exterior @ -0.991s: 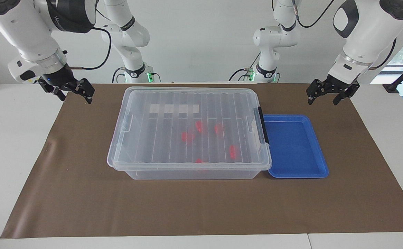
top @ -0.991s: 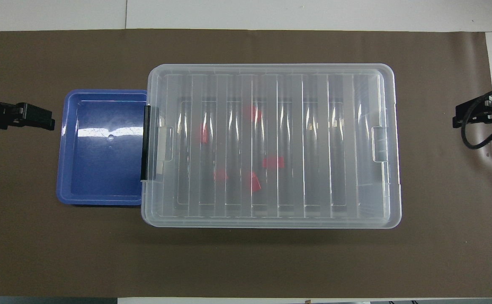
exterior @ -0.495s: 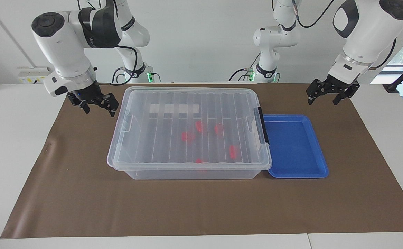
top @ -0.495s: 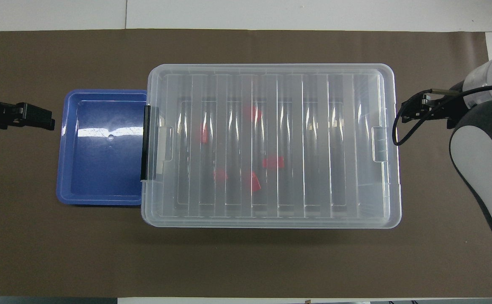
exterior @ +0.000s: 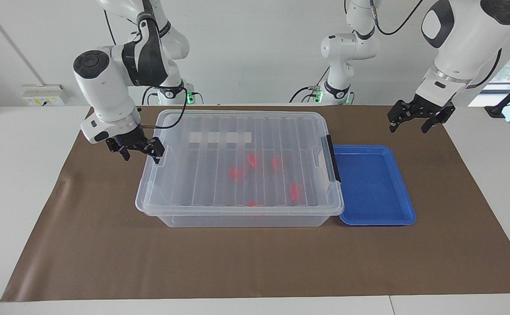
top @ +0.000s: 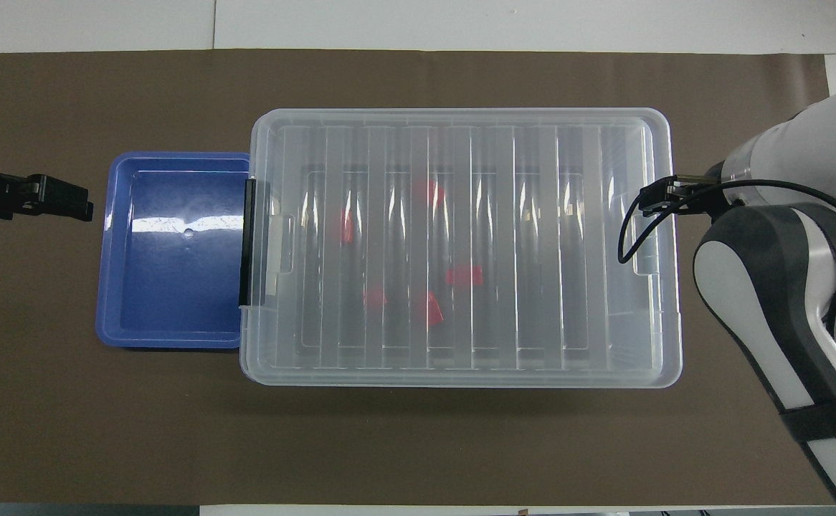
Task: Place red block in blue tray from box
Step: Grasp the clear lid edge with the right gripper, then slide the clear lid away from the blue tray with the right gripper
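The clear box (exterior: 237,131) stands mid-table with its ribbed lid on and a black latch (exterior: 333,157) at the left arm's end. Several red blocks (exterior: 238,173) lie inside it, blurred by the lid; several show from overhead through the box (top: 461,129). The blue tray (exterior: 371,183) lies against the latch end and holds nothing; it is the blue tray (top: 174,272) overhead. My right gripper (exterior: 141,153) hangs open at the box's unlatched end, by the lid's edge. My left gripper (exterior: 409,124) waits open over the mat beside the tray.
A brown mat (exterior: 255,262) covers the table under everything. Bare mat stretches from the box to the table edge farthest from the robots. The right arm's forearm (top: 769,301) leans over the mat beside the box.
My right arm has swung in from the mat's edge toward the box and lowered, its gripper now at the box's end. The left arm, box, tray and blocks have not moved.
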